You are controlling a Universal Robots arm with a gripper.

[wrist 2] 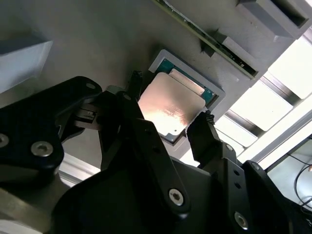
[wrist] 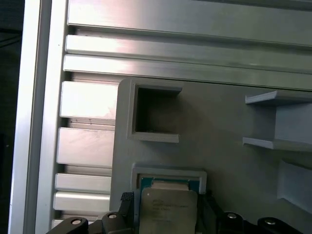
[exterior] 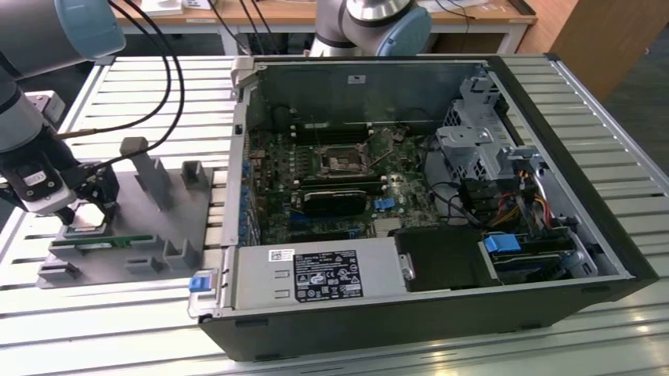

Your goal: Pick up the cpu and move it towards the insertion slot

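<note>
Cpu (wrist 2: 168,105) lies in a square recess of the grey holder (exterior: 146,227), silvery top up; seen in both wrist views (wrist: 168,209). Gripper (wrist 2: 170,101) is low over it, its black fingers (wrist 2: 207,131) open on either side of the cpu. A green memory stick (exterior: 99,243) lies just beside it on the holder. The slot (exterior: 340,162) sits well apart, inside the open computer case (exterior: 585,235) on the slatted table (exterior: 136,86).

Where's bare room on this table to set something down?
In the exterior view, bare table slats lie nearer than the grey fixture and beyond it. Crowded: the fixture around the gripper and cpu, and inside the computer case.
</note>
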